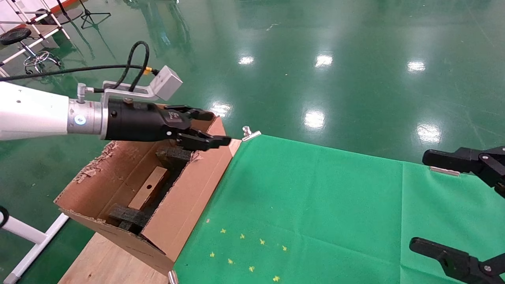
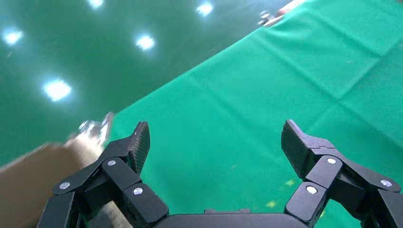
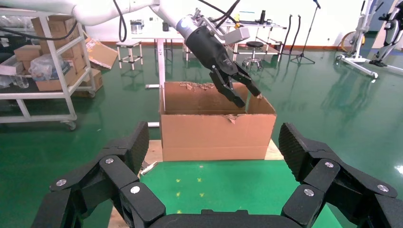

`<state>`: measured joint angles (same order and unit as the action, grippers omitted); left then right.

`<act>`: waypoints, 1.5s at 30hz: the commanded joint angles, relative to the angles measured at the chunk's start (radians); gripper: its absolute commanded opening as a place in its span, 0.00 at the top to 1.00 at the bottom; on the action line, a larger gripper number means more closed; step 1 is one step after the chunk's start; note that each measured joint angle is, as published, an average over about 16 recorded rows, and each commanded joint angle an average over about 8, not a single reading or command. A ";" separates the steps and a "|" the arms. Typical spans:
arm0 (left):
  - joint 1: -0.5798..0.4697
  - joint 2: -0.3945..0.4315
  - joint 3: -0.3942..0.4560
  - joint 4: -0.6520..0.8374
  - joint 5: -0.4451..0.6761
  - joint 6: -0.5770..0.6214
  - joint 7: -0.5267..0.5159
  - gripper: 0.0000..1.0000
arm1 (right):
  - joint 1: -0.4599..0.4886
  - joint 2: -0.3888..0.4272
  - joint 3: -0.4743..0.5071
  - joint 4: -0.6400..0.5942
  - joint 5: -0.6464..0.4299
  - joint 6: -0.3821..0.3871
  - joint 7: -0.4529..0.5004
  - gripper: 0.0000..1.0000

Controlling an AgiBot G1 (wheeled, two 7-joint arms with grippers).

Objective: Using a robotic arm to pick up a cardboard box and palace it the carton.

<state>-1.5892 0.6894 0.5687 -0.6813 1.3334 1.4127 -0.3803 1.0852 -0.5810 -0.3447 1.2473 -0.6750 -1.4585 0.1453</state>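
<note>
Box [image 1: 148, 192] is lying inside the carton [image 1: 189, 205] at the worktop's left edge, so placement looks done; left hand [image 1: 211, 128] is hovering spread and empty above the carton rim, right hand [image 3: 214, 156] idling spread by the right edge.

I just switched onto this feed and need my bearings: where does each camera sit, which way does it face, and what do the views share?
Head view: on the robot's head, looking forward and down at the green cloth; the left gripper reaches over the carton, the cardboard box lies inside, and the right gripper sits at the edge.
Left wrist view: on the left wrist, facing the cloth past its own open fingers.
Right wrist view: on the right wrist, facing the carton across the cloth, own open fingers in the foreground.
Shared: head and right wrist views both show the carton and the left gripper.
</note>
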 commanded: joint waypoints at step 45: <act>0.535 -0.082 -0.301 -0.626 -0.628 0.088 0.198 0.00 | 0.000 0.000 0.000 0.000 0.001 0.000 0.000 0.00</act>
<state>-1.0548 0.6078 0.2685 -1.3066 0.7063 1.4998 -0.1826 1.0849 -0.5808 -0.3449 1.2470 -0.6745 -1.4581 0.1452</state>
